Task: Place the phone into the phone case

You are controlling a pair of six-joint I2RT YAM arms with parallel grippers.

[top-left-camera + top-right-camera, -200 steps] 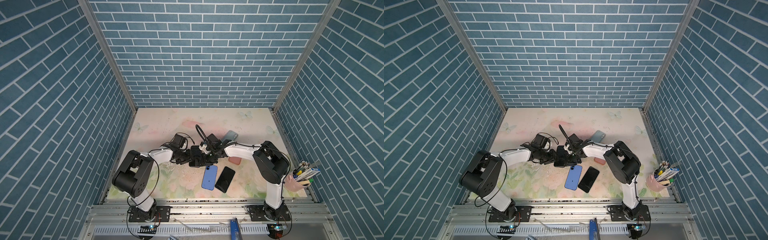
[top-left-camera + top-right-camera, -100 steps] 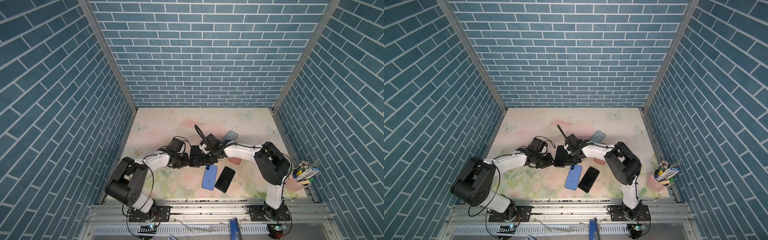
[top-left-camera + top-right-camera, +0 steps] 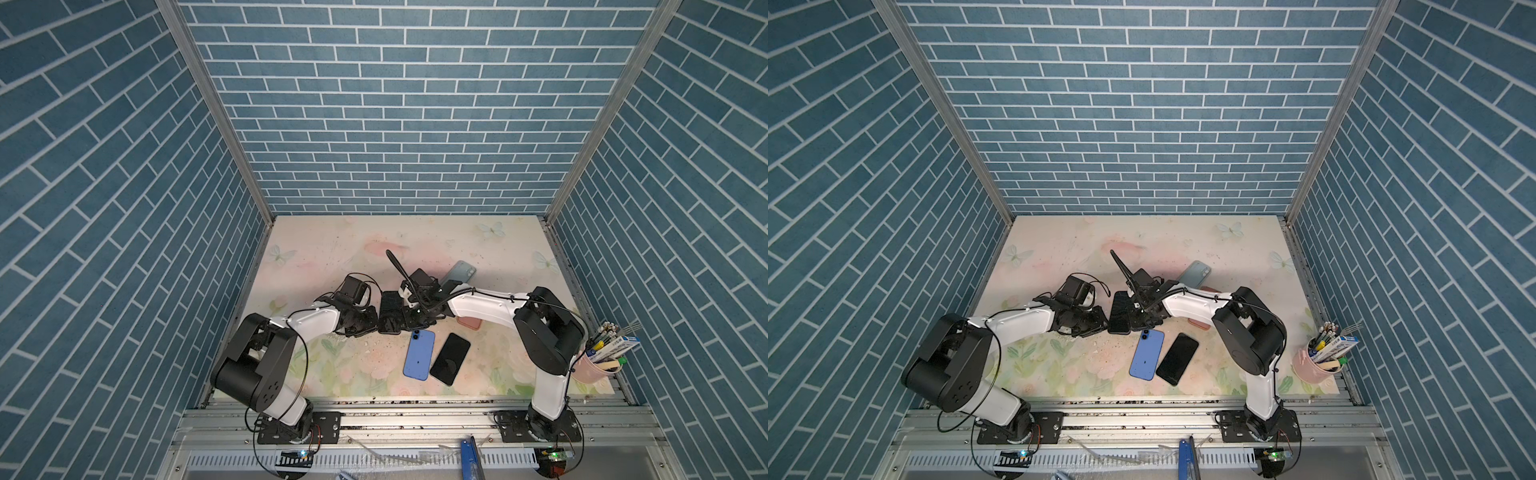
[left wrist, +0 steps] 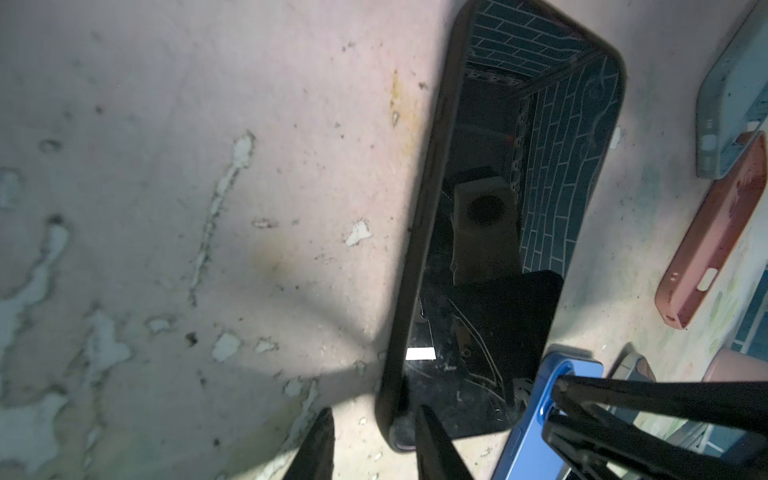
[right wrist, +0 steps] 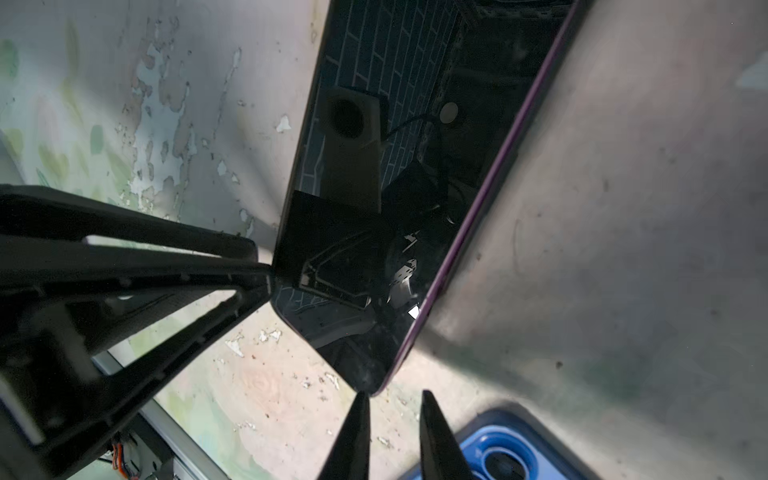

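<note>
A phone [image 4: 498, 124] with a glossy black screen lies face up on the mat inside a dark phone case, whose thick rim [image 4: 417, 249] runs along one long side. A purple edge [image 5: 490, 187] shows along the other side. In both top views the phone [image 3: 390, 309] [image 3: 1120, 311] lies between the two grippers. My left gripper [image 4: 374, 411] is open and straddles the rim at one corner, with one finger over the screen and the other beside the case. My right gripper [image 5: 392, 392] stands narrowly open with its tips at the opposite near corner, holding nothing.
A blue phone [image 3: 419, 355] and a black phone [image 3: 450, 358] lie just in front of the grippers. A pink case [image 3: 469, 322] lies under my right arm and a grey-green case [image 3: 459, 274] behind it. A pink cup of pens [image 3: 598, 368] stands at the right edge.
My left arm has drawn back slightly to the left. Its jaws have narrowed a little. My right gripper's jaws have parted slightly. The phone has stayed in place.
</note>
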